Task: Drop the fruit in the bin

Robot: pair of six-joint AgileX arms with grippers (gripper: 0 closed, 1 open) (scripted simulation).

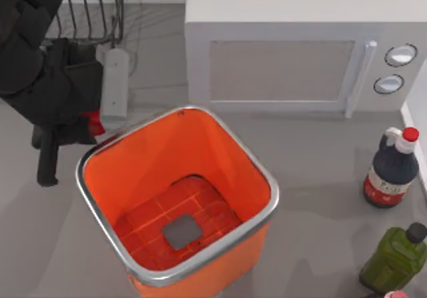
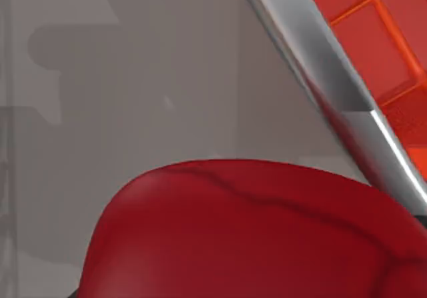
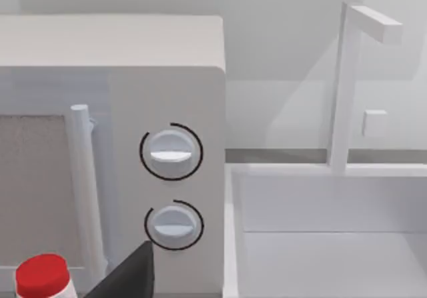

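Right now the apple (image 2: 260, 235) sits close under the left wrist cam, a red sliver of it at the left gripper (image 1: 90, 126), just outside the orange bin (image 1: 253, 171) by its top-left rim. Fingers look clamped on it, tho mostly hidden. Step: carry phase. Next: shift right over the opening, then release. Right arm parked nr the microwave (image 3: 113, 145).

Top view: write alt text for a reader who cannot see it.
The left gripper holds the red fruit just outside the left rim of the orange bin. Behind the bin stands a white microwave; a dark sauce bottle and a green bottle stand at right.
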